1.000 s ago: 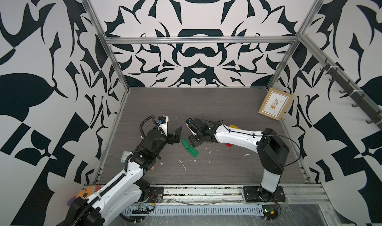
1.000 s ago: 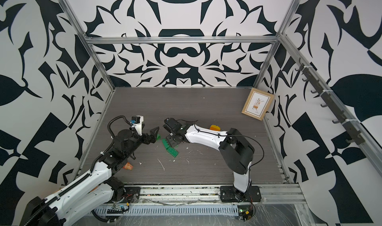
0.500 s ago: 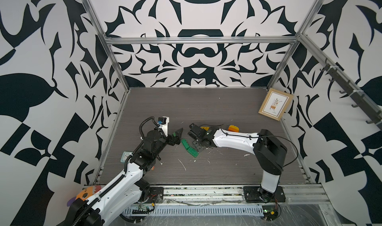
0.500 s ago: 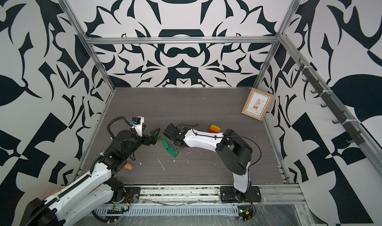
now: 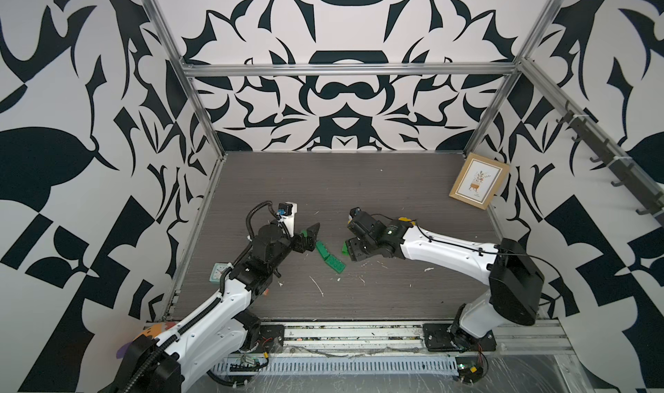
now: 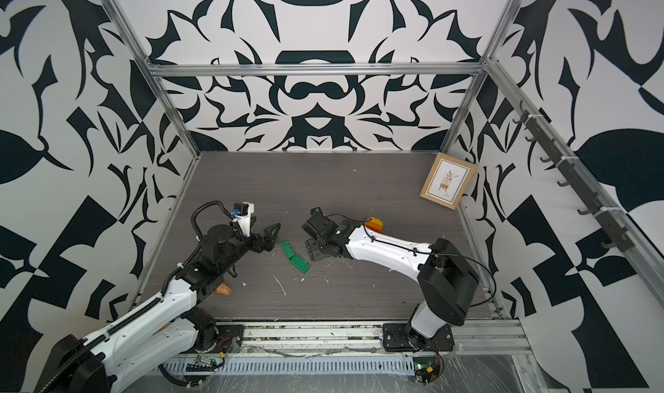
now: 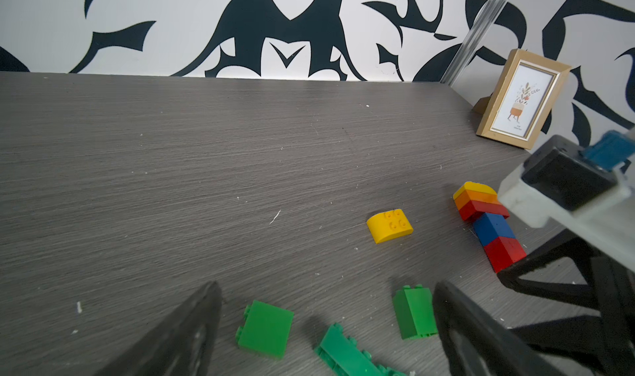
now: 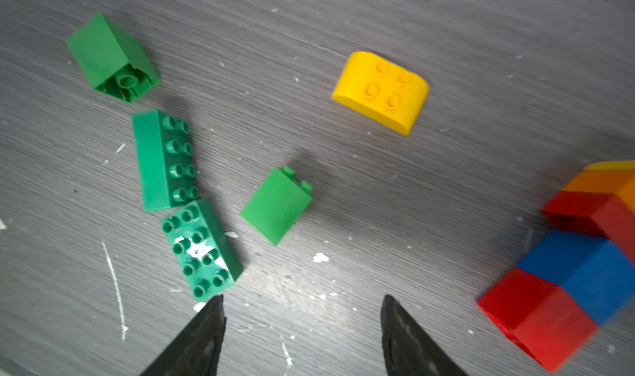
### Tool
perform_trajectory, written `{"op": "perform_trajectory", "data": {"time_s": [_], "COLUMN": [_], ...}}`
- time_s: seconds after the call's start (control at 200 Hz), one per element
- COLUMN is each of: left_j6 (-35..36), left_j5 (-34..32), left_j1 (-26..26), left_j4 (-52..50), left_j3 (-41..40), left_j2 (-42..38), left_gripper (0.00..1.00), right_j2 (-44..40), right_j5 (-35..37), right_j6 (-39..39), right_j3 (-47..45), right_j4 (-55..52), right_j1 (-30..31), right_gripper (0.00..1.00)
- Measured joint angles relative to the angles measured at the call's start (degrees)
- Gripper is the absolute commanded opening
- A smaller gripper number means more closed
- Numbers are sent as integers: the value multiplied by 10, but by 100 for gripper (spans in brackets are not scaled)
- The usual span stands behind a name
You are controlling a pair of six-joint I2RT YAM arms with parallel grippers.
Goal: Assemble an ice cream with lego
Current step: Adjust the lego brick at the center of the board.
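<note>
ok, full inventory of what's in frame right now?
long green bricks: 2, green, mid table, ends meeting at an angle
small green bricks: 2, green, on their sides, one near each pincer
dome brick: 1, yellow, loose, between greens and stack
brick stack: 1, yellow-orange-red-blue-red, lying by right arm
picture frame: 1, wood, back right, against the wall
clock: 1, pale green, left edge
wrapper: 1, orange, by left arm
left pincer: open, empty
right pincer: open, empty
</note>
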Motion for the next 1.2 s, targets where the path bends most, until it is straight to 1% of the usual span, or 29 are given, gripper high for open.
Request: {"op": "perform_trajectory", "data": {"time_s": [0.235, 0.44, 0.6, 0.685, 0.78, 0.845, 0.995, 1.2], "left_j6": [2, 2, 2, 3, 4, 5, 6, 6], "left_j5": [15, 24, 30, 32, 32, 31, 31, 32], "left_j1": [0, 0, 0, 0, 0, 0, 0, 0], "left_j4": [1, 13, 13, 13, 14, 13, 14, 13], "left_j3": [0, 0, 0, 0, 0, 0, 0, 0], "left_j2": [17, 30, 41, 42, 41, 37, 21, 19], "left_gripper": [99, 99, 99, 99, 99, 99, 99, 99], "right_j2": [93, 135, 162, 181, 202, 215, 231, 232], "right_j5": [-25, -38, -45, -49, -53, -53, -46, -43], "right_j6": [37, 54, 52, 47, 33, 25, 3, -28], "right_j3": [55, 76, 107, 133, 163, 180, 202, 208], "right_j4": [-9, -12, -16, -18, -25, -33, -63, -91], "right_j1": [0, -6, -17, -25, -34, -40, -46, -47], "right_gripper": [73, 69, 61, 51, 46, 46, 51, 50]}}
